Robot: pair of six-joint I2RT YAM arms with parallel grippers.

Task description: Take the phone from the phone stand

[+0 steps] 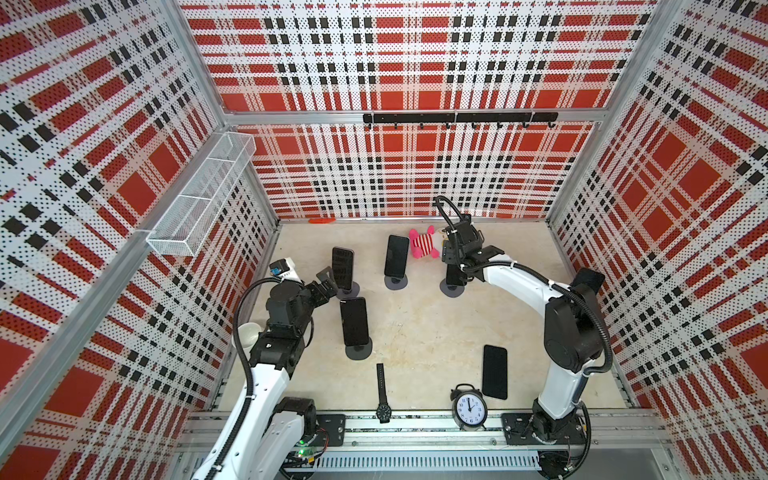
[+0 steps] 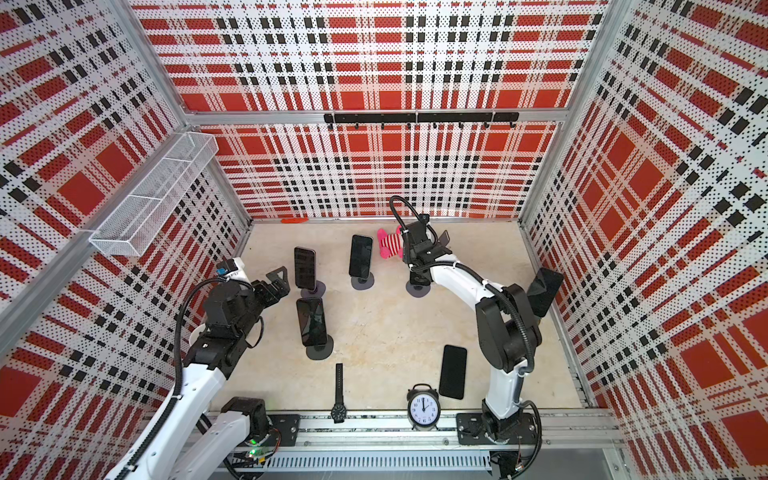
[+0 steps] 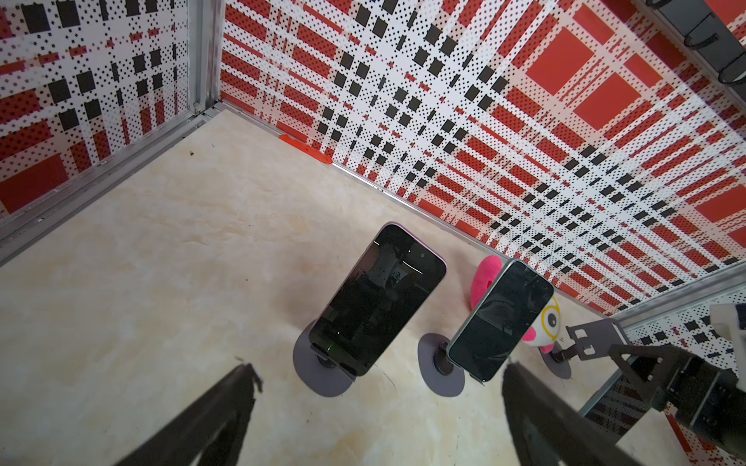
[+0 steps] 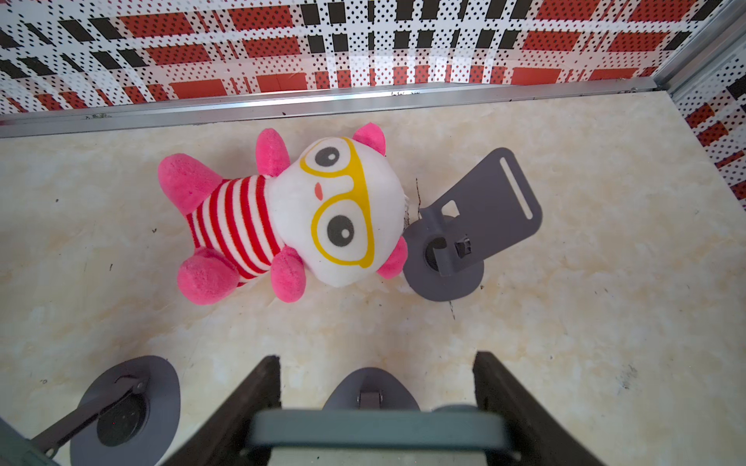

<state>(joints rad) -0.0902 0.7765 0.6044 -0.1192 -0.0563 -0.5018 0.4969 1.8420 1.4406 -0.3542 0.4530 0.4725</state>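
A phone (image 4: 375, 431) stands on a grey phone stand (image 4: 371, 387) at the back right of the table. My right gripper (image 4: 376, 359) comes down over it from above. Its two fingers lie along the phone's two sides, and the phone's top edge fills the gap between them. In both top views the right gripper (image 1: 455, 266) hides most of that phone, and only its lower part and the stand's round base (image 1: 451, 289) show. My left gripper (image 3: 375, 375) is open and holds nothing. It points at two other phones (image 3: 377, 298) (image 3: 500, 318) that rest on their stands.
An empty stand (image 4: 476, 226) and a pink striped plush toy (image 4: 290, 214) lie just behind the right gripper. A third phone on a stand (image 1: 354, 322), a flat phone (image 1: 495, 372), an alarm clock (image 1: 469, 409), a wristwatch (image 1: 382, 395) and a white bowl (image 1: 247, 336) sit nearer the front.
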